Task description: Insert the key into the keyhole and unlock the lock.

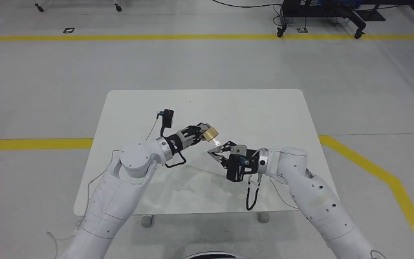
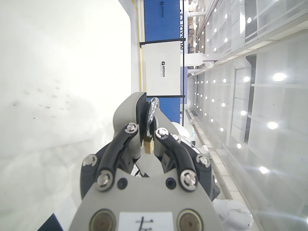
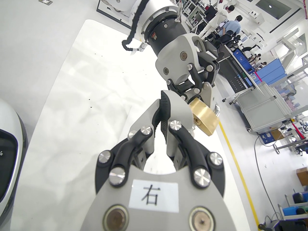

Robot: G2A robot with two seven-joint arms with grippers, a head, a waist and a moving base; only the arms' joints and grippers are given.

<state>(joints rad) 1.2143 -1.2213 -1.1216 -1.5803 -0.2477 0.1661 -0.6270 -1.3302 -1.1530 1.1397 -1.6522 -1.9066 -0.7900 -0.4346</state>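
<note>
1. Right gripper (image 3: 164, 100), nearest the robot: jaws clenched, pads pressed flat together. In the top view a small bright sliver projects from the lock, clear of their tip. It is judged to be the key (image 1: 217, 143), though the right wrist view does not show it clearly.

2. Lock (image 3: 204, 118): brass body, held clear of the worktop (image 1: 272, 110) just beyond the key. A small dark mark on its narrow edge is judged to be the keyhole (image 3: 197, 120). That edge faces back towards the right gripper, just beside its tip. Whether the key is fully in the brass cannot be told.

3. Left gripper (image 2: 149, 112): jaws grasping the lock at the shackle end, with the steel loop between the pads and the brass body sticking out beyond the fingertips towards the right gripper.

Risks noted:
- Misalignment. The key is thin and not between the right gripper's pads. If the pads meet it askew, it is likely to skate off or twist in the grip.
- Slip at the key. Only a short length appears to be pinched, so a push against resistance could drive it back between the pads.
- Swing at the lock. Held by the shackle end, the body may pivot under insertion force or when the key is turned, wasting the torque.
- Collision. The two sets of fingers stand very near each other, so a small overshoot could knock them together and drop either piece onto the worktop.
</note>
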